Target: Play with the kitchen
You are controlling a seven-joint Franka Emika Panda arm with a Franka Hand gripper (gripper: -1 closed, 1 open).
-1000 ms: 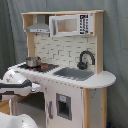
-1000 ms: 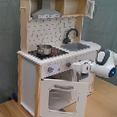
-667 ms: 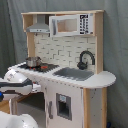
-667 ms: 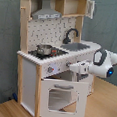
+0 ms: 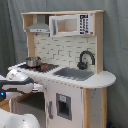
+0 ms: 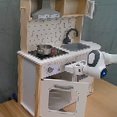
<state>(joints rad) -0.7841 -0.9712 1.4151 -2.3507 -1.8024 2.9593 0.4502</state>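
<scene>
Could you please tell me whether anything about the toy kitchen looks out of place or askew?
Nothing stands out. The kitchen stands upright, the small pot sits level on the stovetop, and the faucet stands upright behind the sink. The arm's gripper is near the knob panel.

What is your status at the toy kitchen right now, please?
Gripper at the kitchen front, near the knobs. Oven door ajar. Pot on stove. Nothing in the way.

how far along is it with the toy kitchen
Done: little that shows. The pot sits on the stovetop and the oven door looks open. In hand: in the second exterior view the gripper is at the kitchen's front panel, level with the knobs; whether it touches one is unclear. Left: the sink and faucet, with nothing near them.
</scene>
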